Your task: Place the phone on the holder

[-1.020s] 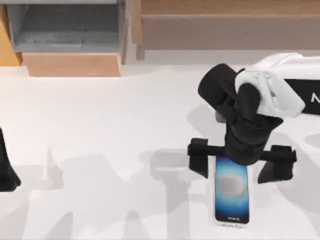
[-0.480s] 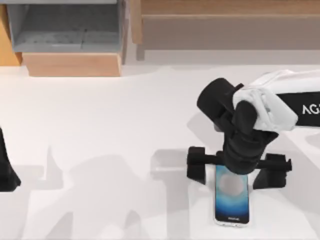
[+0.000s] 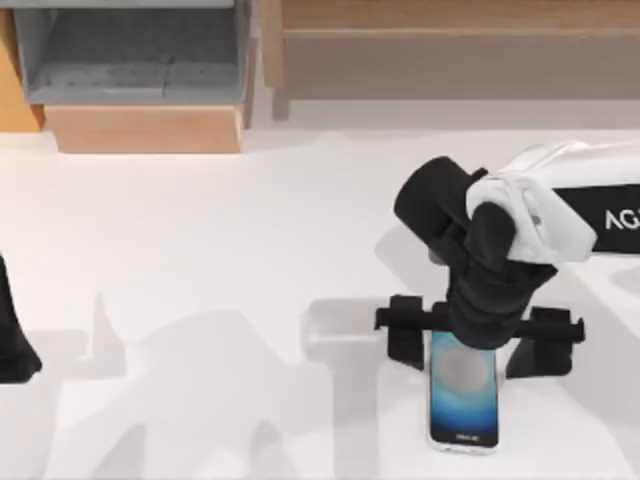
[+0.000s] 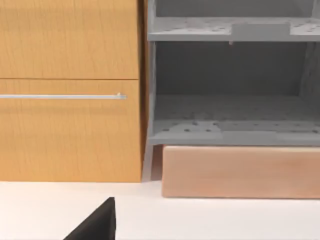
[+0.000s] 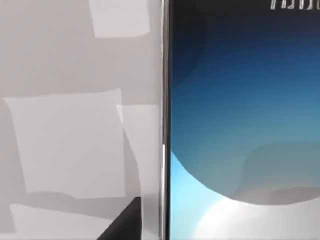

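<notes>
The phone (image 3: pixel 464 390) is lying flat, screen up, on the white table (image 3: pixel 200 260), near the front edge at the right of the top view. Its blue screen with a pale centre is being displayed, and its far end is being covered from above by the right gripper (image 3: pixel 478 340). In the right wrist view the phone (image 5: pixel 240 125) is seen at close range, its silver rim running alongside the bare table (image 5: pixel 65 140), with a dark finger tip (image 5: pixel 125 222) just beside that rim.

The right gripper is being held directly over the phone's far end, with its two black fingers spread wide, one standing on each side of the phone; the pincer is released and nothing is being grasped. The white right arm (image 3: pixel 560 205) is reaching in from the right edge.

The left arm (image 3: pixel 12 330) is being kept parked at the left edge of the table; whether its pincer is released or clenched cannot be told.

Behind the table, a grey shelf unit (image 3: pixel 130 55) above a wooden block (image 3: pixel 145 128) is shown, and a wooden cabinet (image 4: pixel 70 90) stands beside it.
</notes>
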